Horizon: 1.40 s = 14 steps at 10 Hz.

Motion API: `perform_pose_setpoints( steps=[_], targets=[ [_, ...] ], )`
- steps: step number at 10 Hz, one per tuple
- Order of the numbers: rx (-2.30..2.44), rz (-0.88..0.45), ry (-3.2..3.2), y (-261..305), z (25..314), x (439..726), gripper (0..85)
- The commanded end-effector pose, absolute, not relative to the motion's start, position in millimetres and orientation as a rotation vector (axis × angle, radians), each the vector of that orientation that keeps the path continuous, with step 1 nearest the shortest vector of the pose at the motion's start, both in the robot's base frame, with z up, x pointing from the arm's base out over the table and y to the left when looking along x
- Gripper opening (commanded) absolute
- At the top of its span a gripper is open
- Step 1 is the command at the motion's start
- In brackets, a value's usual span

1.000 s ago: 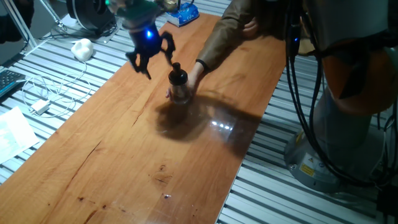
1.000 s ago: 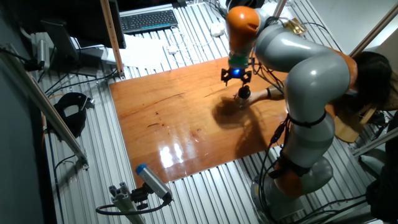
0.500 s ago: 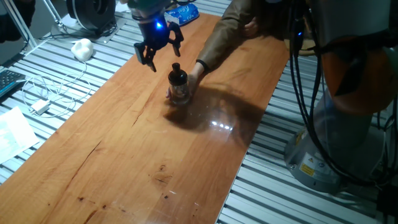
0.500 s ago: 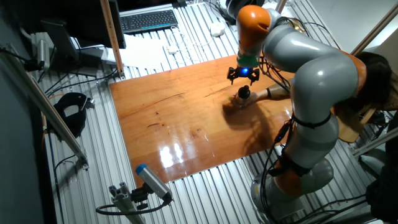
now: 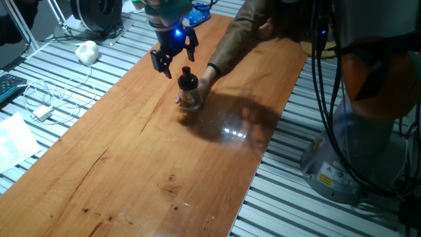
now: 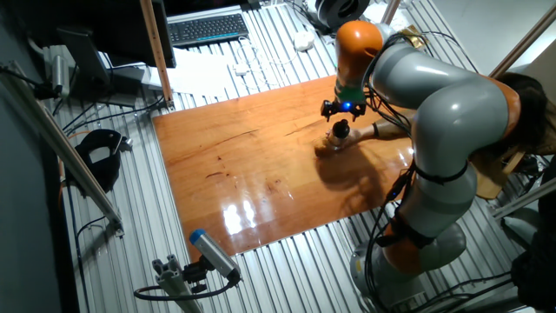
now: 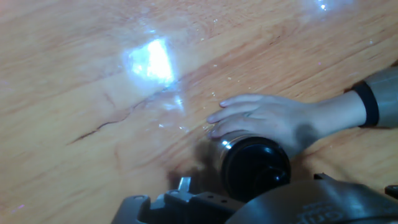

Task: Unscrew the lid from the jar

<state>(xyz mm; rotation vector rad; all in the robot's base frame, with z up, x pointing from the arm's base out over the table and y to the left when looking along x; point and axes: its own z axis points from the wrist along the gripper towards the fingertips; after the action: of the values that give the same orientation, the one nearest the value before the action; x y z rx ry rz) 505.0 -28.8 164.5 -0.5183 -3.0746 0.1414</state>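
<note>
Lid (image 5: 187,74) black, seated on jar (image 5: 189,97); jar upright on wooden table (image 5: 131,158), just below and a little to one side of fingers (image 5: 173,54). Fingers spread open, gripping nothing, hovering above lid without touching. Blue light glowing at base of fingers in both fixed views.

Other fixed view: fingers (image 6: 345,109) directly over lid (image 6: 341,128), small gap between; jar (image 6: 340,139) underneath, table (image 6: 234,174) glossy with ceiling glare.

Hand view: lid (image 7: 255,168) seen from above as black disc, low in frame, close under fingers; clear glass of jar (image 7: 219,147) just showing at lid's edge. Person's hand (image 7: 267,121) wrapped round jar from far side, fingertips on table (image 7: 74,74), dark band at wrist. Fingers' own tips not clearly separable in this view.

Same hand (image 5: 205,82) reaching in from beyond jar in one fixed view, sleeve olive-brown.

Off table beyond fingers: keyboard (image 6: 207,29), white cable (image 5: 46,99).
</note>
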Motion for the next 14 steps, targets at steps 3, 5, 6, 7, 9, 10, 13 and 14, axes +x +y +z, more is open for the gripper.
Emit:
perform_pose_setpoints(
  steps=[3,5,6,7,9,10,13,14],
  targets=[
    [-0.513,0.125,-3.095,-33.2,152.6,505.4,85.0],
    [-0.515,0.115,-3.118,-34.9,140.5,507.6,85.0],
    [-0.514,0.109,-3.125,-37.9,135.4,507.2,85.0],
    [-0.516,0.099,-3.124,-40.5,132.9,506.7,85.0],
    [-0.57,0.105,-3.11,-42.0,130.4,505.2,85.0],
    [-0.614,0.103,-3.106,-40.6,127.8,504.4,85.0],
    [-0.866,0.098,-3.042,-37.9,123.4,503.2,85.0],
    [-0.912,0.096,-3.028,-38.7,122.9,502.8,85.0]
  ],
)
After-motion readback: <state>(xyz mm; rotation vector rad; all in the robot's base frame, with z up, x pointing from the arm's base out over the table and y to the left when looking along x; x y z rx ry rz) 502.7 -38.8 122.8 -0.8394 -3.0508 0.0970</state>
